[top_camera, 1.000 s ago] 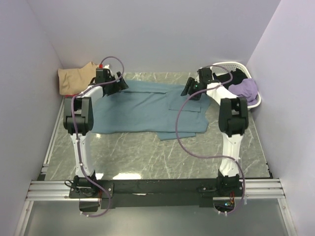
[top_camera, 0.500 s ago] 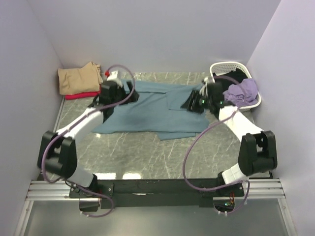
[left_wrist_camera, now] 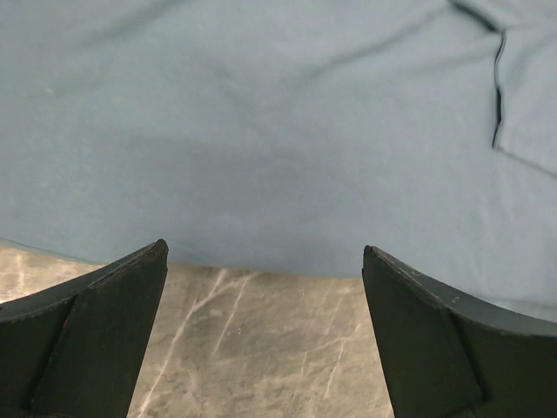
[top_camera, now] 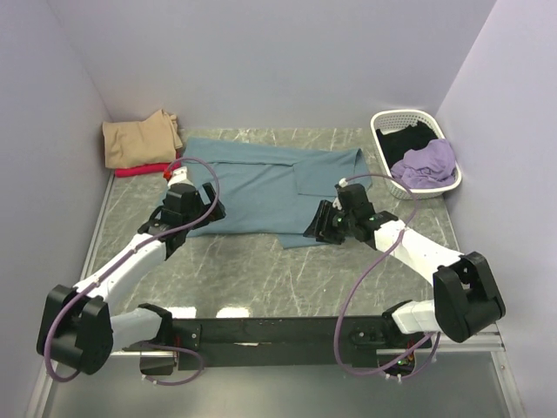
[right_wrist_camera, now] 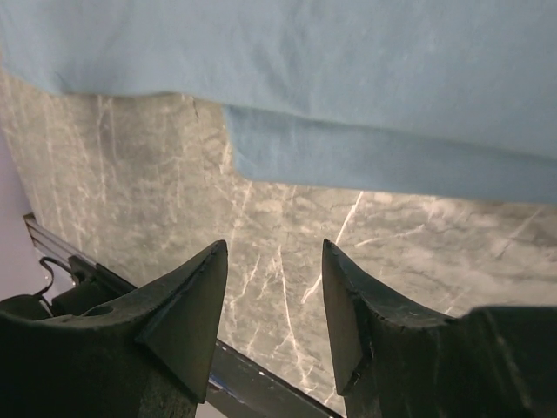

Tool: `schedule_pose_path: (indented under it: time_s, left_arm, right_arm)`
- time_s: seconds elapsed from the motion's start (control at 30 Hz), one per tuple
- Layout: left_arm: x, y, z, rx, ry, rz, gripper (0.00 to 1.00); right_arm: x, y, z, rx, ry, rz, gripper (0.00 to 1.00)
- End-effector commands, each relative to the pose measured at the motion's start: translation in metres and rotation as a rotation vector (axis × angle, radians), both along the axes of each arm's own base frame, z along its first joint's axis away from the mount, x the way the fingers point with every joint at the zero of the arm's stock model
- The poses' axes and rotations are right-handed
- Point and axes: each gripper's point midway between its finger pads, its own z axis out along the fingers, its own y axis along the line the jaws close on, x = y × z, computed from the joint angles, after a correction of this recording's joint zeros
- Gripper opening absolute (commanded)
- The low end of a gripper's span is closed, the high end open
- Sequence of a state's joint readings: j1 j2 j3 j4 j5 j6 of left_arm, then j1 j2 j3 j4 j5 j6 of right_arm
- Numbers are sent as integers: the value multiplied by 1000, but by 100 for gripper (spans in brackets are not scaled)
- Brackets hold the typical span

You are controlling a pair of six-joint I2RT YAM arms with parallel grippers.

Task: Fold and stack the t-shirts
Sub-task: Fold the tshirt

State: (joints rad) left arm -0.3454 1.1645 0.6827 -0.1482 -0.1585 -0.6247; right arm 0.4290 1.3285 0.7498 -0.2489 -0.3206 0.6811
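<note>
A large teal-blue t-shirt (top_camera: 252, 183) lies spread flat across the back middle of the table, with a folded-over flap on its right side. My left gripper (top_camera: 191, 212) hangs at the shirt's near left edge, open and empty. In the left wrist view (left_wrist_camera: 264, 252) the shirt's edge (left_wrist_camera: 261, 131) runs just beyond the fingertips. My right gripper (top_camera: 318, 228) is at the shirt's near right corner, open and empty. In the right wrist view (right_wrist_camera: 274, 248) it is over bare marble, with the shirt's layered edge (right_wrist_camera: 348, 161) ahead. A folded tan shirt (top_camera: 135, 139) lies on a red one (top_camera: 139, 171) at the back left.
A white lattice basket (top_camera: 383, 150) stands at the back right with a lilac shirt (top_camera: 426, 161) and a black one (top_camera: 405, 138) in it. Lilac walls close in three sides. A black rail (top_camera: 287, 331) runs along the near edge, with marble table (top_camera: 261, 279) in front of the shirt.
Both arms have swung from the shirt's far edge back toward me and risen a little at its near edge. The teal shirt lies much as before.
</note>
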Motion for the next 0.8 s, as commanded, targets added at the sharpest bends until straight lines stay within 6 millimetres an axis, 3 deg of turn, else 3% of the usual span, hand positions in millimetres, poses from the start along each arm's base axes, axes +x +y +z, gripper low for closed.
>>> schedule_pose_path:
  time_s: [0.0,0.77]
  left_arm:
    - [0,12,12,16,-40,70,99]
    - [3,10,12,43,-20,48,100]
  right_arm:
    - [-2,4,-12,-23,15,-51,55]
    - [8,16,-64,-101,89,-160,55]
